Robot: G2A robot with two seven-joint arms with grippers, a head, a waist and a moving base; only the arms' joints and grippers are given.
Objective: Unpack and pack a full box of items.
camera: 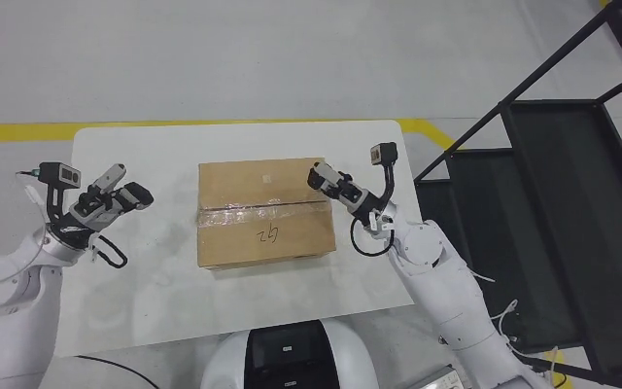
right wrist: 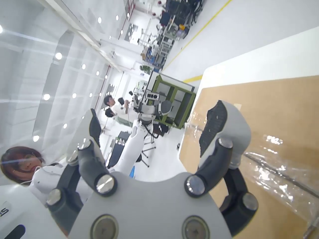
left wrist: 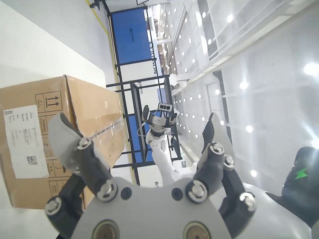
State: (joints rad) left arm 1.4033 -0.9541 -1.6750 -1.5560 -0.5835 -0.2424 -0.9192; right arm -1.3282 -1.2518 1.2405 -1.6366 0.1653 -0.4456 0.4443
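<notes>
I've got the cardboard box [camera: 264, 212] sitting near the middle of the white table [camera: 146, 292]. Its flaps are closed, and a strip of clear tape [camera: 262, 207] runs across the lid along the seam. There's a handwritten mark [camera: 267, 233] on the half of the lid nearer the robot. The box side that faces my left arm carries a white shipping label [left wrist: 23, 140]. Looking down from the top, my left gripper [camera: 131, 187] hangs over bare table well off to the box's left, touching nothing. Its wrist view confirms the claw is released, jaws spread wide with only air between them and the box off to one side. Over on the other side, my right gripper [camera: 323, 179] sits right at the box's right edge, close to the far corner and above the lid. That claw is released too and holds nothing. In its wrist view one finger lies over the cardboard top just beside the tape, and the other pokes out past the box's edge. Whether that finger actually touches the lid, I can't tell from here. Dark metal steps [camera: 525, 175] stand to the right of the table, and a yellow floor line [camera: 39, 129] runs beyond its far edge.
</notes>
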